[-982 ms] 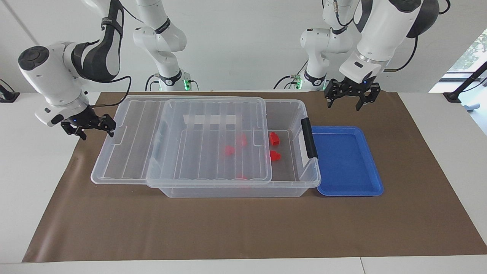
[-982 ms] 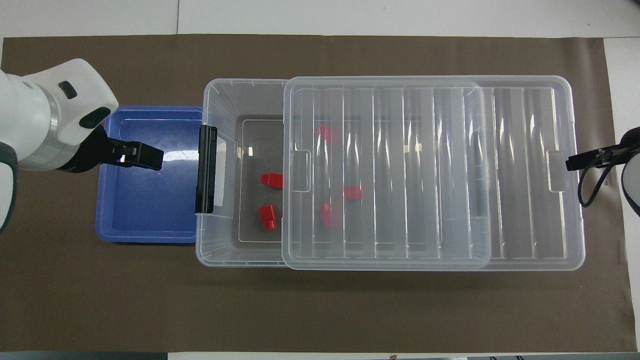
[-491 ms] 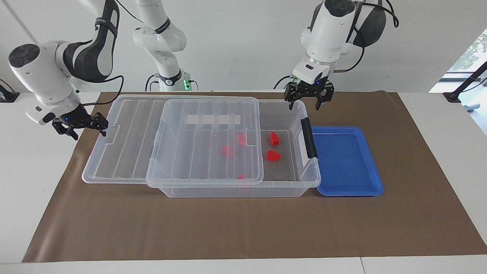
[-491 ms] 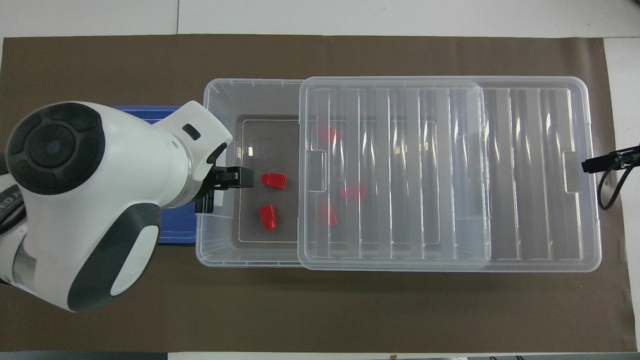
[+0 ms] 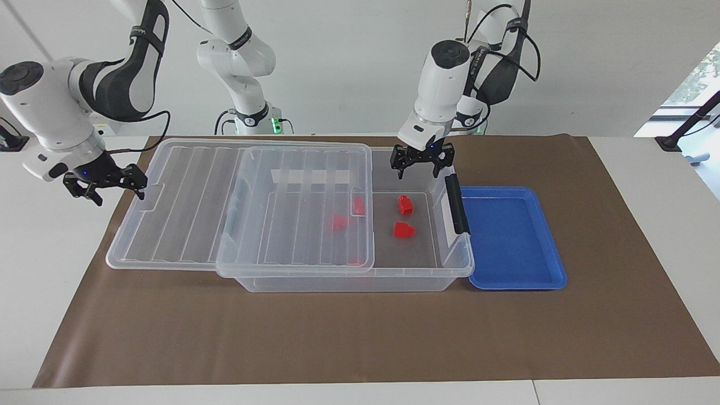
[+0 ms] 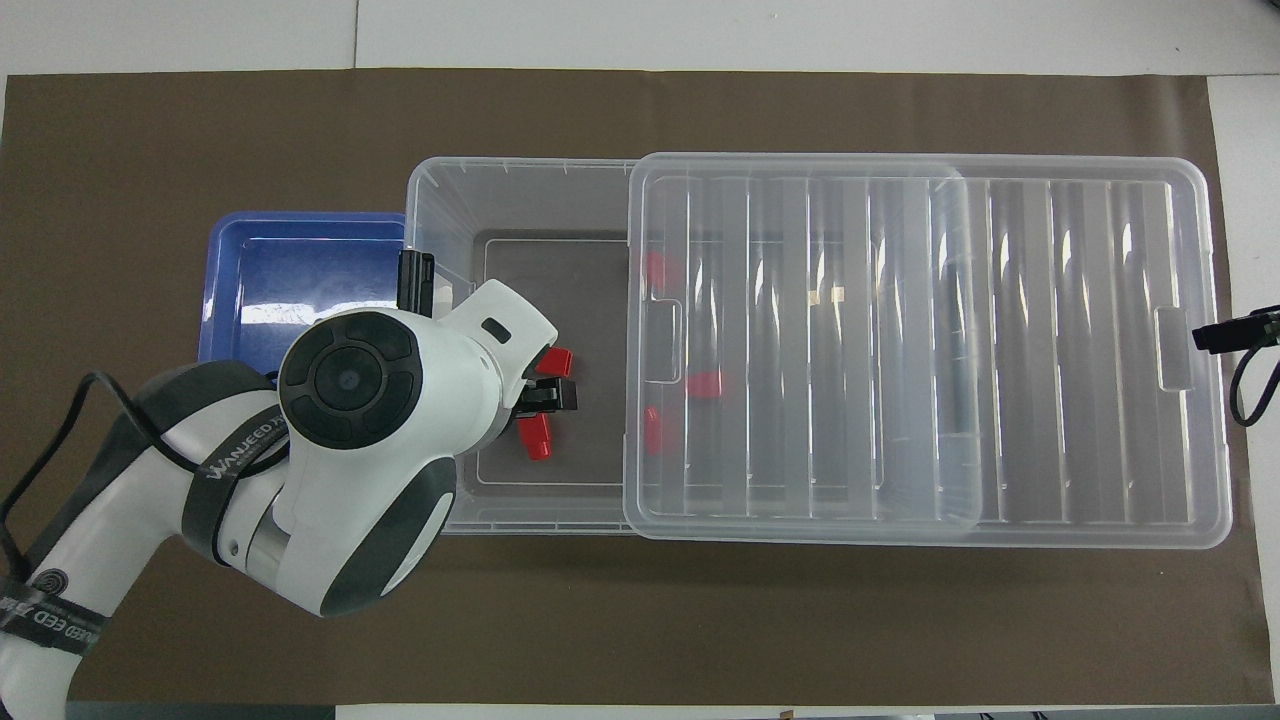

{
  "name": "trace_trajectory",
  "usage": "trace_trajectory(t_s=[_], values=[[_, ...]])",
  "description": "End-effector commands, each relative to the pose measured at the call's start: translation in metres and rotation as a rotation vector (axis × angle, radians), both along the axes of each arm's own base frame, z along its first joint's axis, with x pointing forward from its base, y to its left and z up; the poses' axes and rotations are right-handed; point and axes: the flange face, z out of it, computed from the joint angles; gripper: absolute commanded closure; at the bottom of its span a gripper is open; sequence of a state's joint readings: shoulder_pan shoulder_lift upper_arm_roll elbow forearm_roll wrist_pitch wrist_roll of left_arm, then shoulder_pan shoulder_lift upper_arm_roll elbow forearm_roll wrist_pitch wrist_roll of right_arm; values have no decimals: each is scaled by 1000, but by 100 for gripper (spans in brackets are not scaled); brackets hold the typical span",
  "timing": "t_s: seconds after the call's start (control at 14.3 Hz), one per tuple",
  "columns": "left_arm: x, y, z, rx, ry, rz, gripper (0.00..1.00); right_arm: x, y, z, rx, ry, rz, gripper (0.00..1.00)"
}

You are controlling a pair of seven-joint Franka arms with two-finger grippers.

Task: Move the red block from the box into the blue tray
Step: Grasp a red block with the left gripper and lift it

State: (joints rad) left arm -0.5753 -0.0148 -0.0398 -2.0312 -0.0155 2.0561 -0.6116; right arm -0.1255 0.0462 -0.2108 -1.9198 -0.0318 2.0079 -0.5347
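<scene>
The left gripper (image 5: 422, 163) has swung in from over the blue tray (image 5: 509, 239) and now hangs with its jaws spread and empty above the uncovered end of the box (image 5: 360, 278), right over the red block (image 5: 404, 205) that lies nearer to the robots, not yet touching it. A second red block (image 5: 403, 229) sits just beside it on the box floor, and more lie under the lid (image 5: 242, 208). That lid has slid further toward the right arm's end of the surface, widening the gap. The right gripper (image 5: 104, 183), also spread wide, stands at the lid's outer edge. To me the way in looks clear, so a descent and pinch should follow. The tray holds nothing yet.
</scene>
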Motion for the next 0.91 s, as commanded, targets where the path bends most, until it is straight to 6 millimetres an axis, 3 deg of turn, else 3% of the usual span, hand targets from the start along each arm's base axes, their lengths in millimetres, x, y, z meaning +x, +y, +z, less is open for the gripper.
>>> trace_trajectory(t_s=[0.0, 0.07, 0.42, 0.84], values=[[-6, -7, -41, -2, -4, 34, 0, -5, -7, -2, -1, -14, 25, 0], [-8, -15, -55, -5, -5, 51, 0, -5, -7, -2, -1, -14, 25, 0], [-24, -11, -106, -11, -11, 57, 0, -1, -3, 4, 1, -13, 22, 0], [-37, -1, -138, 8, 12, 55, 1, 18, 19, 40, 16, 29, -19, 0]])
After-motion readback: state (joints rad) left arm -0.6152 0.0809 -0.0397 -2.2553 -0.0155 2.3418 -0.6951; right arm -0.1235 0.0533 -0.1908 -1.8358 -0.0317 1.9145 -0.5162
